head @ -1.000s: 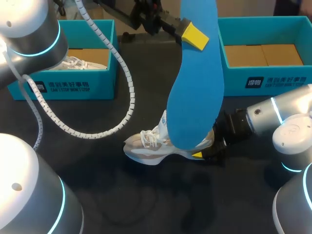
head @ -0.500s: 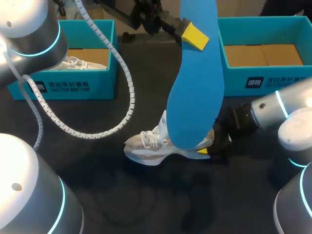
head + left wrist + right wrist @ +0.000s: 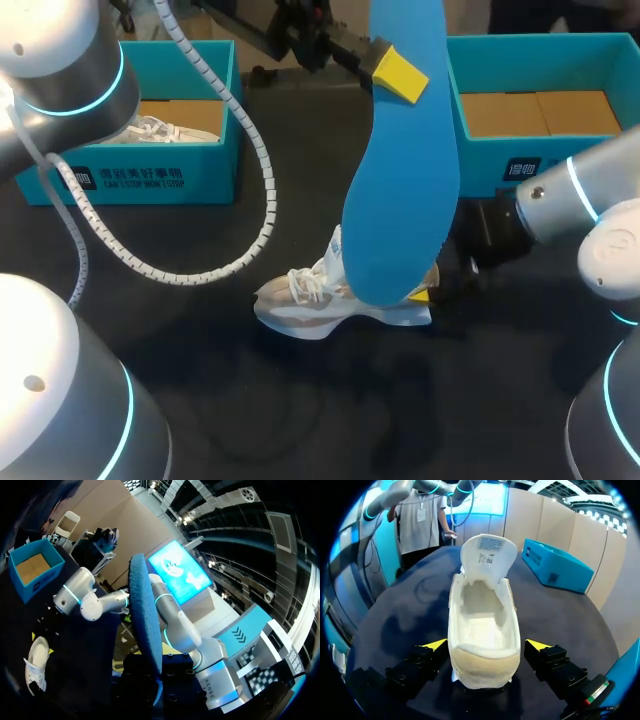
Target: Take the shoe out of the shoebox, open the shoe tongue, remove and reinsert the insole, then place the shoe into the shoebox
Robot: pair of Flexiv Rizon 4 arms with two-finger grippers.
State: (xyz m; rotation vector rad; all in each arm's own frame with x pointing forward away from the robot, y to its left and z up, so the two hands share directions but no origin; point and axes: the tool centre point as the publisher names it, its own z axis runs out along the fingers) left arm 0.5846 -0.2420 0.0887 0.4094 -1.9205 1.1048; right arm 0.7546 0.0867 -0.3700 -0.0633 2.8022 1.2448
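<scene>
A white and beige shoe [image 3: 320, 300] stands upright on the dark table, and the blue insole [image 3: 400, 180] is out of it. My left gripper [image 3: 395, 70] holds that insole up high above the shoe, shut on its upper end. The left wrist view shows the insole [image 3: 145, 615] standing edge-on out of the gripper, with the shoe [image 3: 36, 662] far below. My right gripper [image 3: 486, 645] is open at the shoe's heel, one yellow tip on each side, not touching. The shoe [image 3: 482, 625] gapes without its insole, its tongue [image 3: 487, 550] pulled up.
A teal shoebox [image 3: 205, 165] at the back left holds another white shoe [image 3: 160, 128]. A second teal shoebox [image 3: 560, 160] stands at the back right, with bare cardboard inside. A white spiral cable [image 3: 265, 190] from my left arm loops over the table left of the shoe.
My right arm has swung toward the far side of the table, and its gripper has shifted a little along the heel. The insole and my left gripper have stayed put.
</scene>
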